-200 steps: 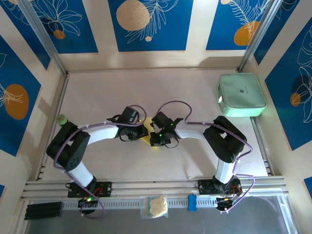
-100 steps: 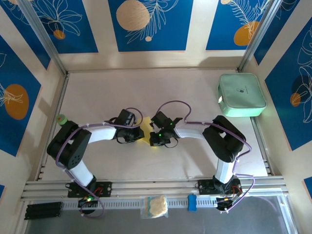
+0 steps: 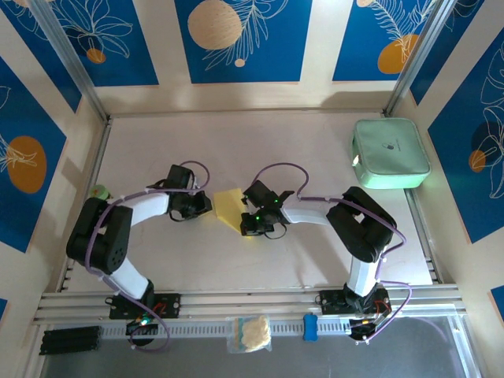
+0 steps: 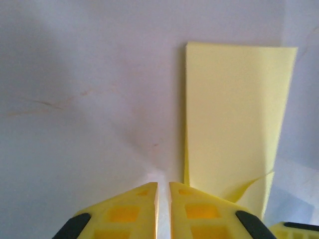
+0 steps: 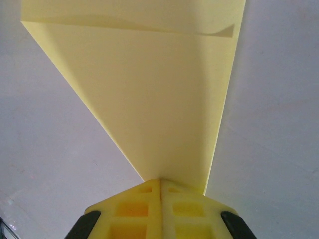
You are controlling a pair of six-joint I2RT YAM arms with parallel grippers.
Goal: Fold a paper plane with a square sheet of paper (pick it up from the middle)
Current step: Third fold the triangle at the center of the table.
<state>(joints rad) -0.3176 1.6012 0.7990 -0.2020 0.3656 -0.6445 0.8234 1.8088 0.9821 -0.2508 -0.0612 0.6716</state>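
The yellow sheet of paper (image 3: 227,205) lies flat mid-table, folded into a wedge that narrows toward the right arm. My right gripper (image 3: 250,227) is shut, and its closed tips (image 5: 160,181) rest on the narrow end of the paper (image 5: 159,99). My left gripper (image 3: 206,206) sits just left of the sheet. Its fingers (image 4: 163,185) stand almost together with a thin slit and nothing between them. In the left wrist view the paper (image 4: 234,114) stretches ahead on the right, one loose flap lifting near the right finger.
A mint-green case (image 3: 390,153) rests at the back right. A cream wad in a clear bag (image 3: 250,332) and a blue block (image 3: 310,327) sit on the front rail. A green cap (image 3: 98,191) is by the left wall.
My left gripper has drawn back to the left, off the paper, uncovering the folded sheet. The right gripper has stayed in place.
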